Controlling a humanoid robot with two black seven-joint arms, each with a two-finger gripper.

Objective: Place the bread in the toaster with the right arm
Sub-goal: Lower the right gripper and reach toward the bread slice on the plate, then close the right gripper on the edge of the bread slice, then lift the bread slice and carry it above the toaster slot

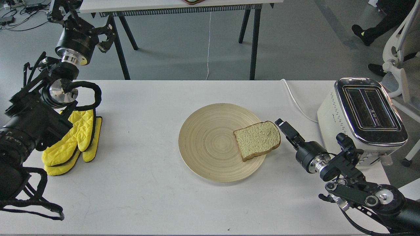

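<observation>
White table (147, 203), grey floor | bread (257, 139) on plate (203, 144) | R end effector (283, 126) beside it, gap unclear

**My two arms, as they look from the head camera**

My right arm (357, 183) is matte black, built of rounded joint housings with bright silver rings and discs between them, thin black cables alongside. Its gripper (284, 127) is a slim black two-finger piece. My left arm (39, 111) is black too, with a polished silver disc and a thick looped sleeved cable.
</observation>
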